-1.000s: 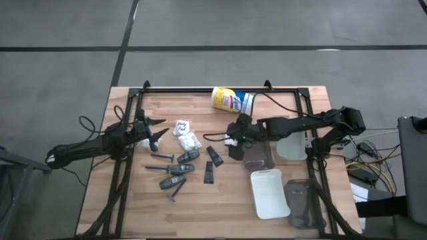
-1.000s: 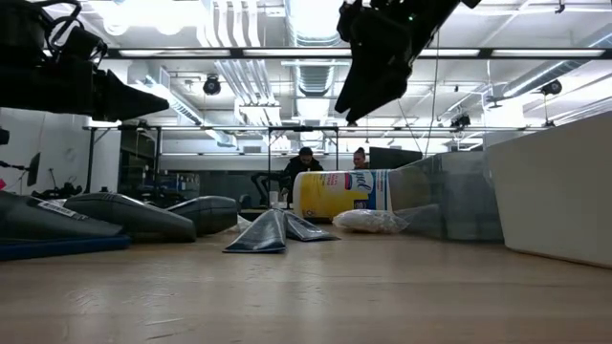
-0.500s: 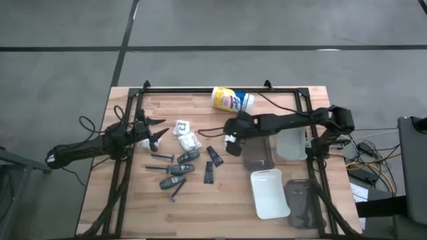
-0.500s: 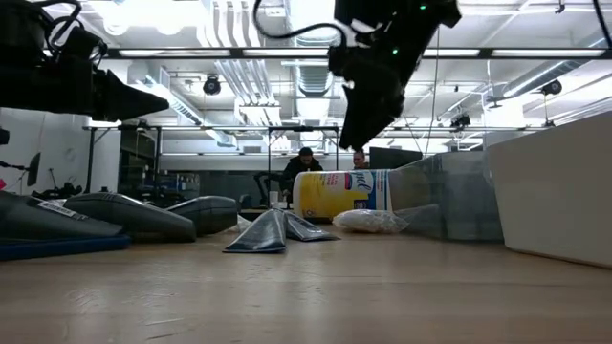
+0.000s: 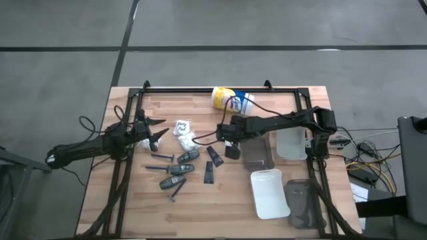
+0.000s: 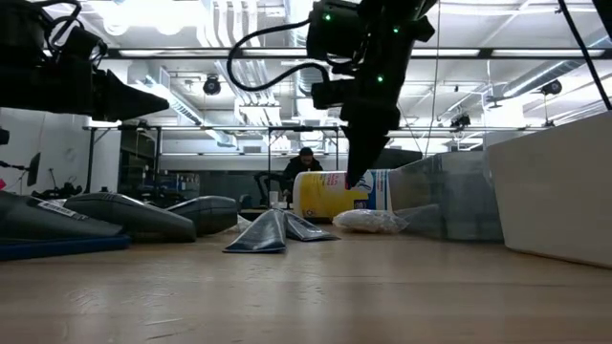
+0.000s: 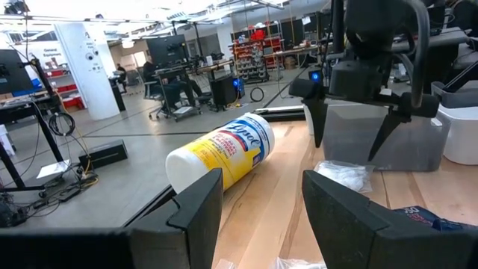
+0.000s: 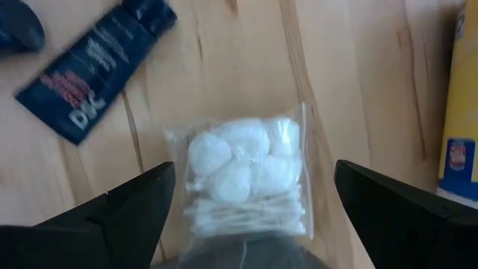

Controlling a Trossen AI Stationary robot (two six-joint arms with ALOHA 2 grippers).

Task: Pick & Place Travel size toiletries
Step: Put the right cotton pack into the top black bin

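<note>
Right tool [image 5: 225, 137] is extended over the middle of the counter [image 5: 220, 200], fingers spread wide and holding nothing. In the right wrist view, a clear packet [image 8: 246, 175] of white cotton balls and swabs lies flat on the wood between the two open fingers [image 8: 127, 213], not gripped. A dark blue tube [image 8: 93, 71] lies on the wood just beyond that packet. In the low view this tool [image 6: 359, 153] hangs above the counter, tips pointing down, clear of the surface.

Left tool [image 5: 152, 131] waits at the left side of the counter, fingers parted and empty; in the left wrist view its fingers [image 7: 202, 205] frame the canister [image 7: 224, 153], which lies on its side well ahead of them.

Toiletries are spread across the centre-left of the counter. Two white packets [image 5: 181, 127] lie near the left tool. Grey tubes [image 5: 188, 156] lie in a loose group nearer the front, with slim black sticks [image 5: 161, 157] beside them. Two dark flat tubes [image 5: 214, 155] lie between that group and the trays.

The canister [image 5: 232, 100] lies on its side near the far edge. Clear trays [image 5: 259, 155] and a white tray [image 5: 269, 193] stand to the right.
</note>
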